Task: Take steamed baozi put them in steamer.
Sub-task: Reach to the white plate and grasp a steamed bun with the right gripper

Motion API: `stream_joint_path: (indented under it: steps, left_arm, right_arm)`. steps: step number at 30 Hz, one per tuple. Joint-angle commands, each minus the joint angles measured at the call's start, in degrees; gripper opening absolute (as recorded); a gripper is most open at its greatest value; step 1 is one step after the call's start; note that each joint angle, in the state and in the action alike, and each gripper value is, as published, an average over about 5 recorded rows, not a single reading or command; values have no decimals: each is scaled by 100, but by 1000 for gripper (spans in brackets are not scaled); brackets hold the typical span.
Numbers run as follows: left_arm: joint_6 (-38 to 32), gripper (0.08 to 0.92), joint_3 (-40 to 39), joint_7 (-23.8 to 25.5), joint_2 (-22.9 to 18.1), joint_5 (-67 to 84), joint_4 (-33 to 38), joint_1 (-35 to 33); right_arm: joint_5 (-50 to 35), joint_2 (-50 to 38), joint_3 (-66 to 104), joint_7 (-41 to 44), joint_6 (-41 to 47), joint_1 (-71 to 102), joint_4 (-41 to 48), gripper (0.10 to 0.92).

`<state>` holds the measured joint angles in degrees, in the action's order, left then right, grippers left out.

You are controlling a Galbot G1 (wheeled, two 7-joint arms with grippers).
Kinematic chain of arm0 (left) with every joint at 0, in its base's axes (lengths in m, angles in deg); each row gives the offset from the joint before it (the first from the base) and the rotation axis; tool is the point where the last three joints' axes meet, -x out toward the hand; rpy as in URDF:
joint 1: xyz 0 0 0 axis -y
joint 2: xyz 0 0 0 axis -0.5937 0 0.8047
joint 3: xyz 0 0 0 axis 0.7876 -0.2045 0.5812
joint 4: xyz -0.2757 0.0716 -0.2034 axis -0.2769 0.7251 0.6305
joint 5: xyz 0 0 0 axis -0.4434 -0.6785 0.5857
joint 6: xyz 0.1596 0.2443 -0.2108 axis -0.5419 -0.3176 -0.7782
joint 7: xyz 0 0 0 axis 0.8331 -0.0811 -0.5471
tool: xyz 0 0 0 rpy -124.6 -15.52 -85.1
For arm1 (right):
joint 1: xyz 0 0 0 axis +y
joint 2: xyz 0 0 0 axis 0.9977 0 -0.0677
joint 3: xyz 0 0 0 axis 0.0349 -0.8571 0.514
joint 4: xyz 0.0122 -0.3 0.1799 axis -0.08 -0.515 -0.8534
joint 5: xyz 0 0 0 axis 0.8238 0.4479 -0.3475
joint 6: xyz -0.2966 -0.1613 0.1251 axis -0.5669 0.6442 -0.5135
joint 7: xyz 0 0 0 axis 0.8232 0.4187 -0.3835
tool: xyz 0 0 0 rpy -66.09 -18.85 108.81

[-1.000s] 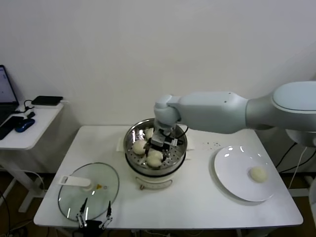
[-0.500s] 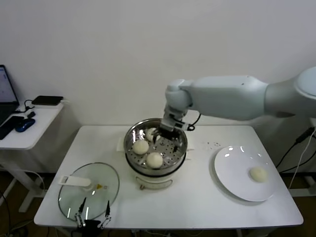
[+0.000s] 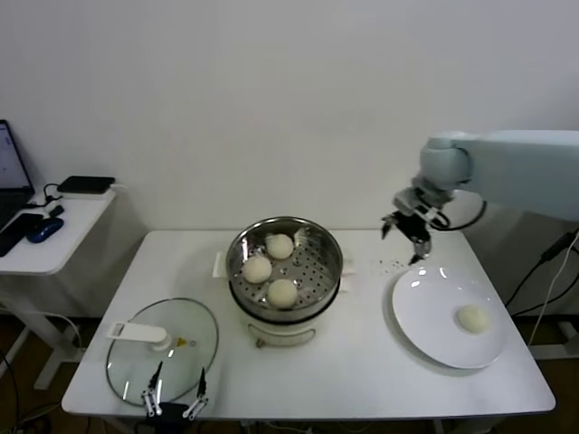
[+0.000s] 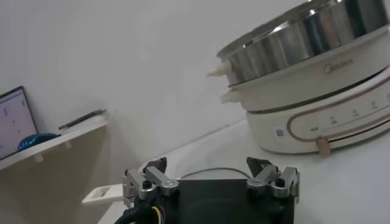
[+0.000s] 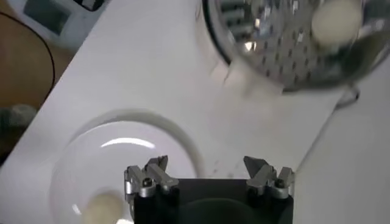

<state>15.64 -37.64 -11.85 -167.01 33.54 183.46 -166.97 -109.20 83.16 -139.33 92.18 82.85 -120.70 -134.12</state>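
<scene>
Three steamed baozi [image 3: 282, 292] already in the steamer [image 3: 284, 271]; a fourth bun [image 3: 472, 318] on the plate [image 3: 425, 316] right of the steamer; right gripper [image 3: 407, 237] above the plate's far rim, fingers spread wide, holding nothing; left gripper [image 4: 210, 182] parked low near the glass lid [image 3: 163, 350], fingers open, empty. Risk: soft bun squashed or nudged across the slick plate by an off-centre close.

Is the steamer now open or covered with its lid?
Open. The steamer shows three baozi on its tray, and the glass lid lies flat on the table beside it.
</scene>
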Motion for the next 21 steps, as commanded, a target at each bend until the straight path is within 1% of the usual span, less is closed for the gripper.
stream_joint_path:
  steps: [1,7,12,21]
  left_arm:
    - [-11,823,-6,-4,-26,-31,-30,-1]
    - [-19,823,1,-8,-49,-65,-100,-13]
    - [-35,823,10,-16,-43,-90,-187,-31]
    - [-54,823,-2,-32,-43,-148,-334,-11]
  right_arm:
    - [435,-1701,-50,6,649,684,433,823]
    - [1072,-2084,840,76,527,1781,821,823]
    - [1507,-2211,1595,104,358,2656,1252,823]
    - [1846,-2108,2459,148,90,3525,1886,823]
